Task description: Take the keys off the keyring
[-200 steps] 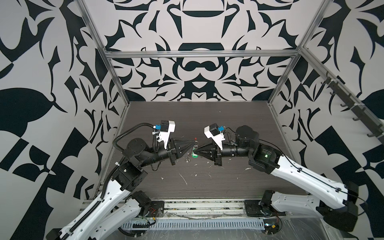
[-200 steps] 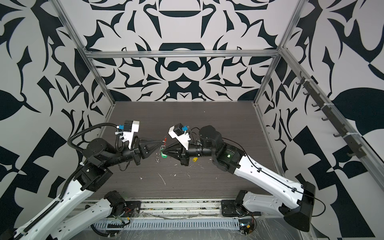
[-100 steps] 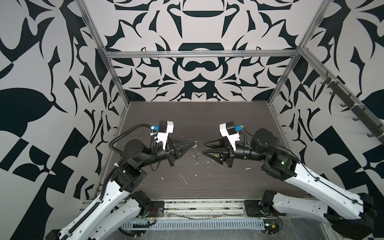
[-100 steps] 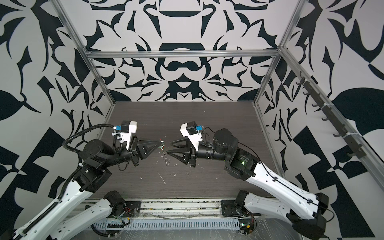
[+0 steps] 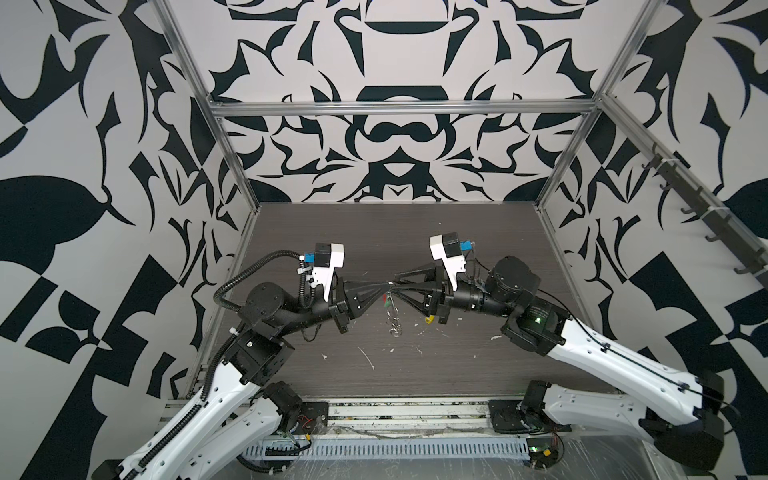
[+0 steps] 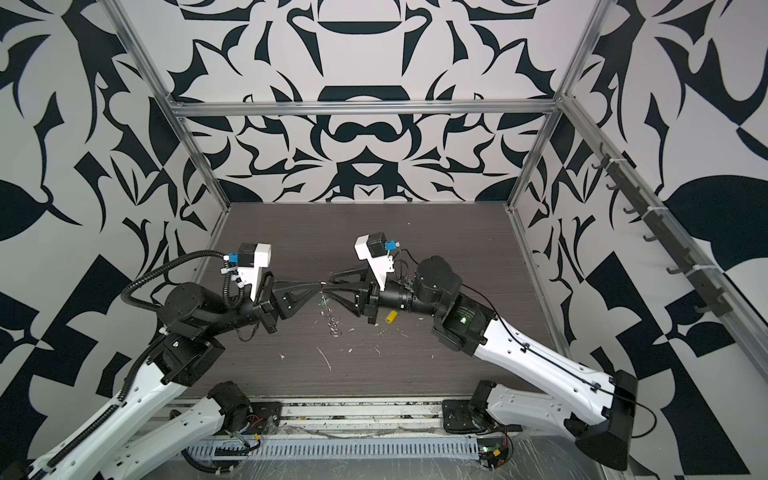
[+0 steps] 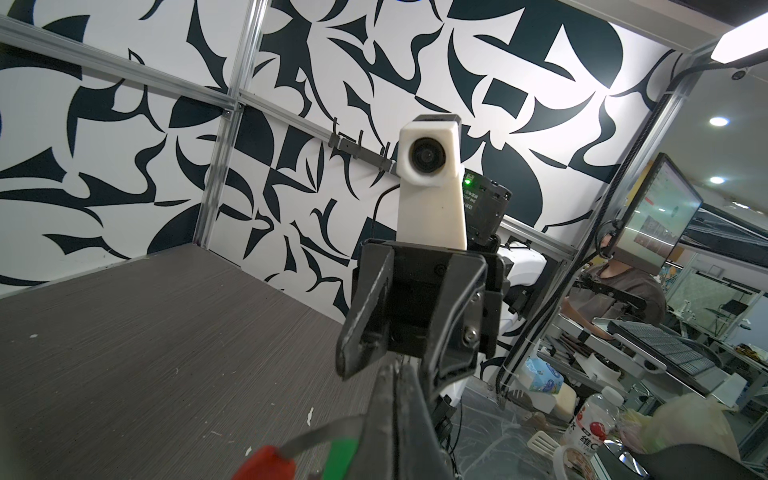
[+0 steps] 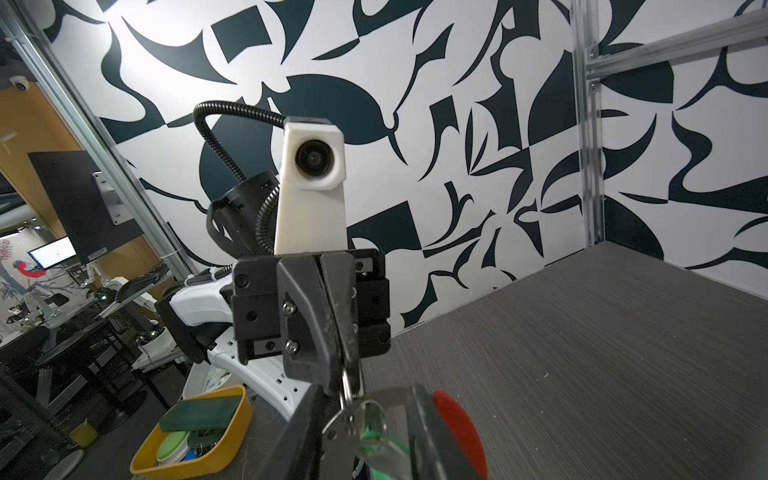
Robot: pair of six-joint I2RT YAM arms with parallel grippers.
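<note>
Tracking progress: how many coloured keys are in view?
2. The green key hangs from the raised ring; the yellow key lies loose on the table to its right. More could be hidden.

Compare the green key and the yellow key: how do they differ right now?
Place: the green key hangs in the air, while the yellow key lies on the table. Attachment: the green key dangles from the keyring; the yellow key sits apart from it, loose. Both are tiny next to the grippers.
</note>
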